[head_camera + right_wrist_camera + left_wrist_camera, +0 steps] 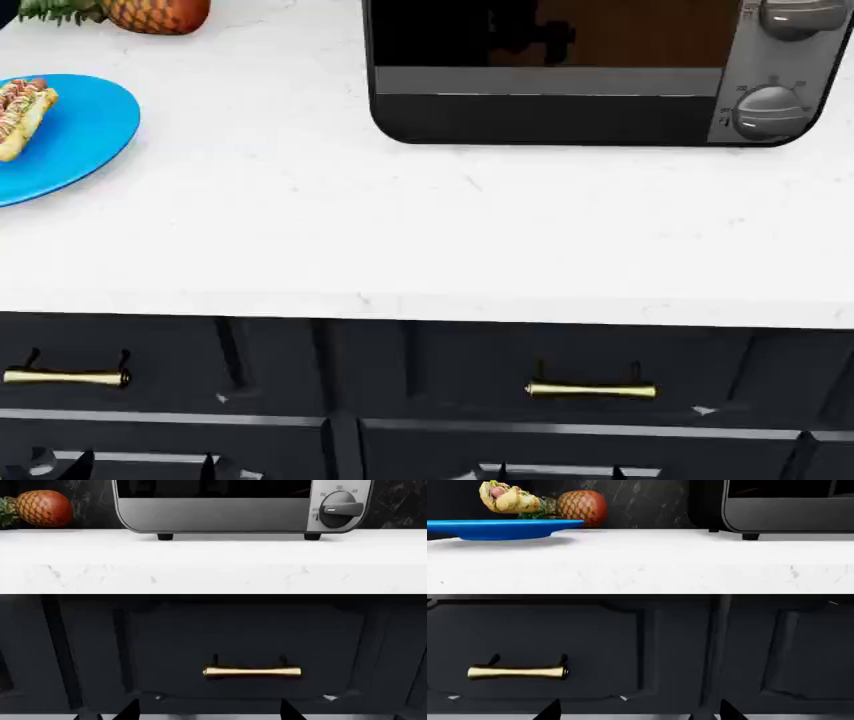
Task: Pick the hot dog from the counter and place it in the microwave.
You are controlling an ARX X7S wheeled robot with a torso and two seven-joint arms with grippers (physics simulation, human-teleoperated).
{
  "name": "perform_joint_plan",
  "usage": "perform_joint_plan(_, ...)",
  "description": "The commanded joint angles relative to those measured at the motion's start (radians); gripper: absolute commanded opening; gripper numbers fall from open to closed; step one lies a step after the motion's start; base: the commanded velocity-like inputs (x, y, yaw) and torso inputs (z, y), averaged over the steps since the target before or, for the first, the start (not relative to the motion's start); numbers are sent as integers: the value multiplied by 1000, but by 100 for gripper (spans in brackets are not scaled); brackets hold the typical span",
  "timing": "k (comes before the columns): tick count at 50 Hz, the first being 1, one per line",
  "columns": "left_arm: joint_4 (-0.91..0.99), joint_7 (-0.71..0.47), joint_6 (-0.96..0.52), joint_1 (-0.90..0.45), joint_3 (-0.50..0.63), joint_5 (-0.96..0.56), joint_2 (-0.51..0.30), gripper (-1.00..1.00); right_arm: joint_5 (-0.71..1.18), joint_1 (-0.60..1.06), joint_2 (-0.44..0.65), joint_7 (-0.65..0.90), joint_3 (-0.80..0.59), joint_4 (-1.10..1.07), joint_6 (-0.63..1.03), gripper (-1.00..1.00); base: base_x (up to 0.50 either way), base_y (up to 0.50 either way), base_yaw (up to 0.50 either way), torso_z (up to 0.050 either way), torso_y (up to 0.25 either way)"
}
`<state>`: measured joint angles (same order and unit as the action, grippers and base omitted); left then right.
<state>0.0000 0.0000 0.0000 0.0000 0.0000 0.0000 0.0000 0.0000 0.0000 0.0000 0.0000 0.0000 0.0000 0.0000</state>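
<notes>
Each gripper (210, 711) shows only pointed black fingertips (551, 709).

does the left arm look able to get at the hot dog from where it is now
Probably yes: the hot dog lies uncovered on the blue plate at the counter's left, nothing above it, though the left gripper sits low by the drawers.

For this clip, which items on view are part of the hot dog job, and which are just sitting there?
Part of the job:
hot dog, lying on the plate
counter
microwave, door looks shut

Just sitting there:
blue plate
pineapple, behind the plate
drawer handles

Both claws sit low by the drawers, holding nothing.
</notes>
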Motion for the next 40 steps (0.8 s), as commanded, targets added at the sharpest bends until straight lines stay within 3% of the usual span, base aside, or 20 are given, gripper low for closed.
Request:
perform_joint_plan(1, 5, -9, -4, 1, 9, 0, -7, 100, 11, 1, 11, 15, -15, 2, -1, 100, 0, 0, 0, 0, 0)
perform_joint_plan(30, -3, -96, 23, -9, 79, -112, -65, 100, 57, 10, 76, 89, -97, 2, 8, 100, 0, 0, 0, 1, 0)
perform_joint_plan(31, 804, -243, -859, -545, -351, -770, -178, 100, 521, 1723, 1213, 1570, -1723, -1047, -71, 100, 0, 0, 0, 0, 0)
perform_joint_plan(32, -1, -17, -24, -31, 11, -1, -10, 100, -37, 33, 10, 29, -32, 29, 8, 100, 0, 0, 0, 0, 0)
perform_joint_plan(33, -5, -18, 15, -18, 24, 18, -29, 100, -140, 25, 39, 76, -76, 72, -70, 100, 0, 0, 0, 0, 0)
perform_joint_plan(35, 62, -43, -165, -55, -58, -168, -8, 100, 102, 41, 13, 18, 13, -15, 112, 100, 0, 0, 0, 0, 0)
perform_joint_plan(37, 2, -69, 22, -27, 47, 6, -44, 100, 21, 35, 28, 54, -42, 22, 14, 100, 0, 0, 0, -9, 0)
perform_joint_plan(38, 19, -75, 14, -18, 33, -7, -51, 100, -16, 21, 43, 67, -58, 25, -29, 100, 0, 0, 0, -11, 0)
perform_joint_plan(39, 35, -72, -32, -31, 11, -61, -41, 100, 62, 34, 33, 55, -25, 14, 13, 100, 0, 0, 0, -10, 0)
perform_joint_plan(40, 4, -83, 17, -31, 37, -14, -51, 100, 33, 36, 38, 69, -41, 25, -4, 100, 0, 0, 0, 0, 0)
